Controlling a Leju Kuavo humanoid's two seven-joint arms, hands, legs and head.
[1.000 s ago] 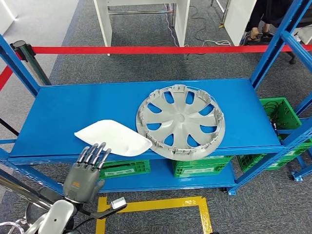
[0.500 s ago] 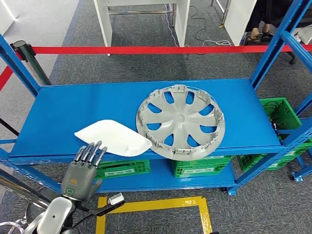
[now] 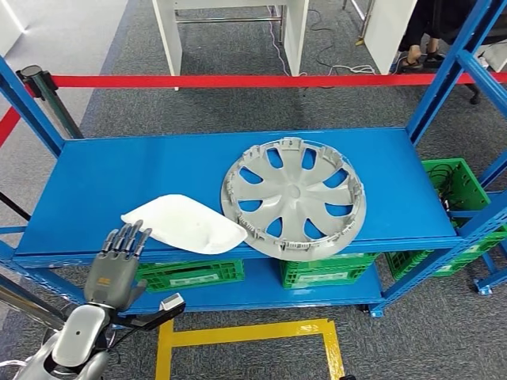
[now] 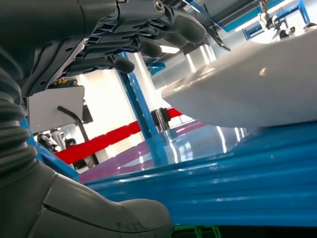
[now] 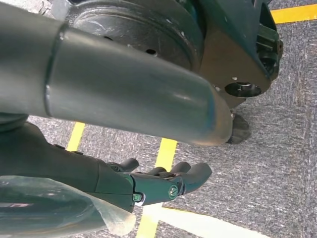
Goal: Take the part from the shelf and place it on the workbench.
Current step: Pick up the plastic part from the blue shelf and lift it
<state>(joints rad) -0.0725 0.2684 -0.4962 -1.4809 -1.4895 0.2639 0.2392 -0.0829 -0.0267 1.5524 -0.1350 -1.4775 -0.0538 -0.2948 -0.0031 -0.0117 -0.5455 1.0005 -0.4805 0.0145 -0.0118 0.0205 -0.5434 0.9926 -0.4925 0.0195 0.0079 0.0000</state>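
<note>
The left hand (image 3: 113, 269) is raised at the near left edge of the blue shelf (image 3: 120, 178), palm down, fingers straight and a little apart, holding nothing. Its fingertips (image 3: 132, 231) sit just short of the white part (image 3: 182, 223), close to that part's left corner but not on it. From the left wrist view the dark fingers (image 4: 157, 29) reach out above the shelf edge (image 4: 232, 183) with the thumb (image 4: 112, 218) below, and the white part (image 4: 254, 84) lies just beyond them, untouched.

The white part lies flat on the near left of the shelf, its right tip almost touching the grey hubcap (image 3: 293, 198). The hubcap lies face down to the right of centre, its near rim hanging slightly over the shelf's front edge.

The right hand (image 5: 164, 181) hangs low over grey carpet (image 5: 284, 148) with yellow tape lines (image 5: 164, 148), fingers loosely extended, nothing in them.

Green crates (image 3: 322, 269) stand under the shelf, another (image 3: 454, 182) at the far right. A red barrier tape (image 3: 239, 80) runs across behind the shelf.
</note>
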